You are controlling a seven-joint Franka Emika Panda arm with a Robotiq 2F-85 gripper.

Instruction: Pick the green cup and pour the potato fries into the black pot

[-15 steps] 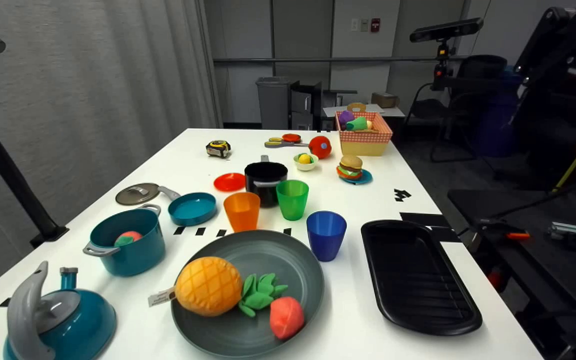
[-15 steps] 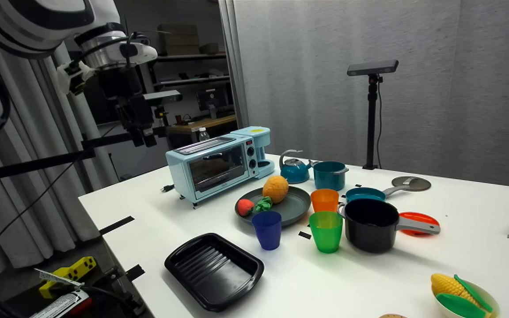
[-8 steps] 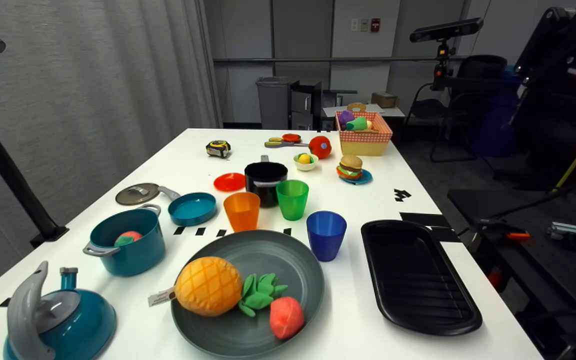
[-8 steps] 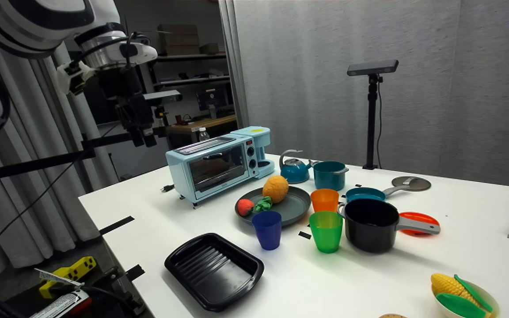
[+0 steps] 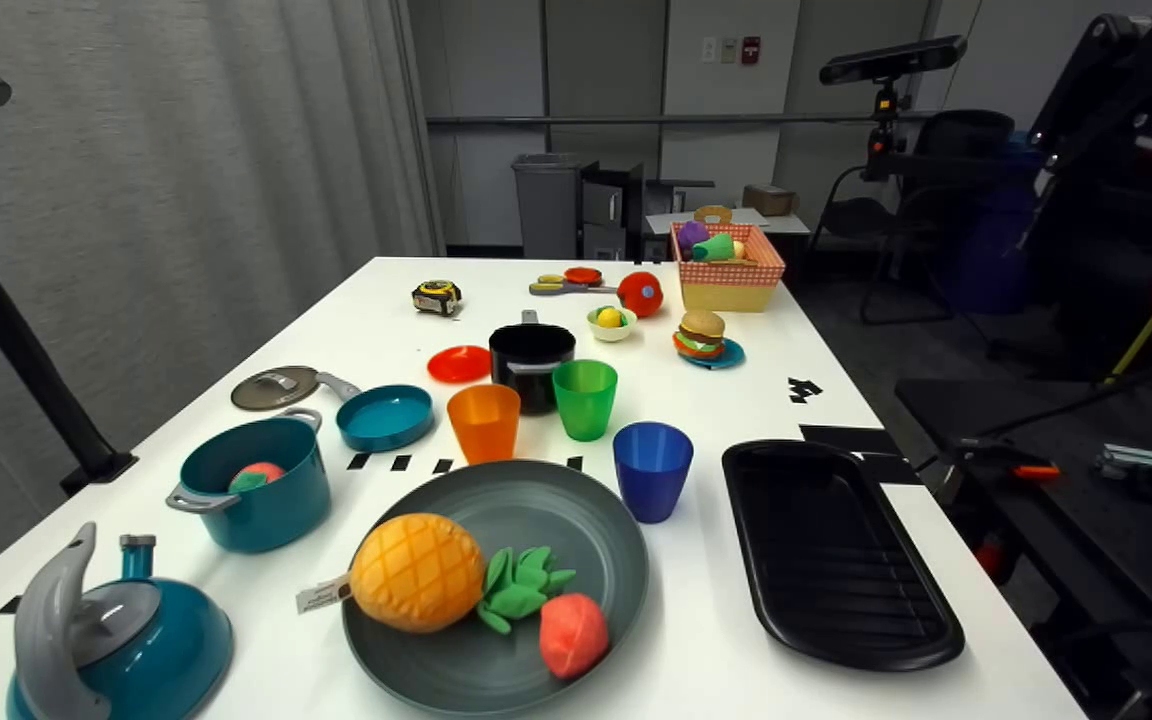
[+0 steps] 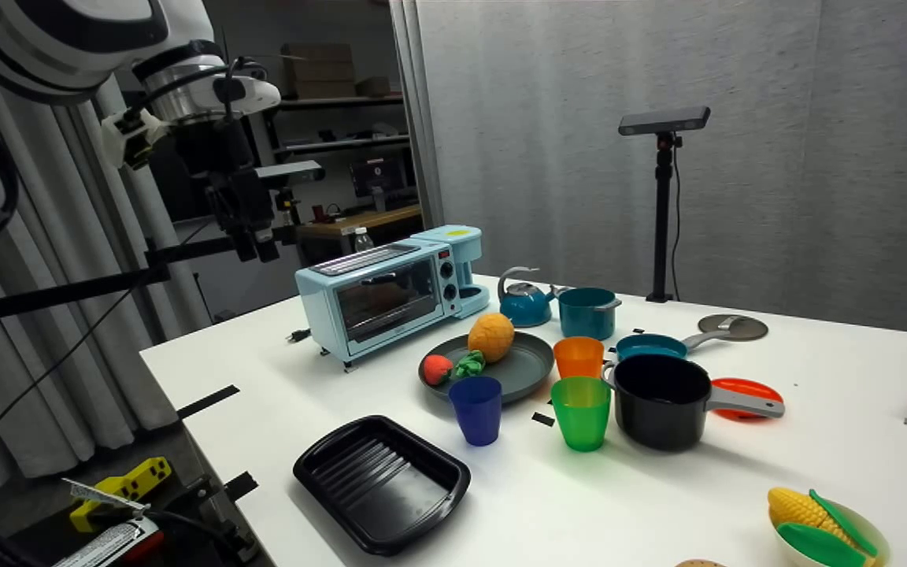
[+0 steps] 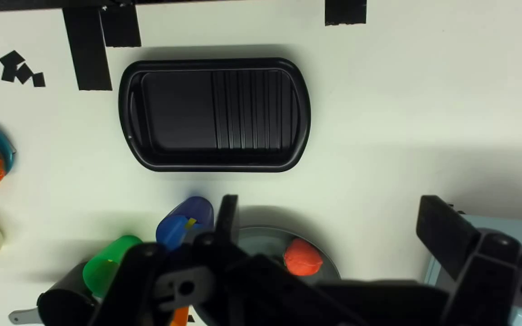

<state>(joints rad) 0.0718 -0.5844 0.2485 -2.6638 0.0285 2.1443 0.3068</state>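
The green cup (image 5: 584, 402) (image 6: 582, 415) stands upright beside the black pot (image 5: 524, 352) (image 6: 661, 405), whose grey handle points away from it. In the wrist view the green cup (image 7: 112, 260) and black pot (image 7: 64, 302) sit at the lower left. No potato fries can be made out; a paler patch shows in the cup's mouth, too unclear to name. High above the table, well away from the cup, hangs my gripper (image 6: 258, 250). Its fingers are spread wide in the wrist view, and nothing is held by the gripper (image 7: 329, 199).
Close to the green cup stand the blue cup (image 5: 653, 475) and orange cup (image 5: 484, 425). A grey plate (image 5: 591, 510) bears plush fruit. The black tray (image 7: 215, 167) lies near the table edge. A toaster oven (image 6: 375, 295), teal pot (image 5: 276, 500) and kettle (image 5: 166, 640) occupy another side.
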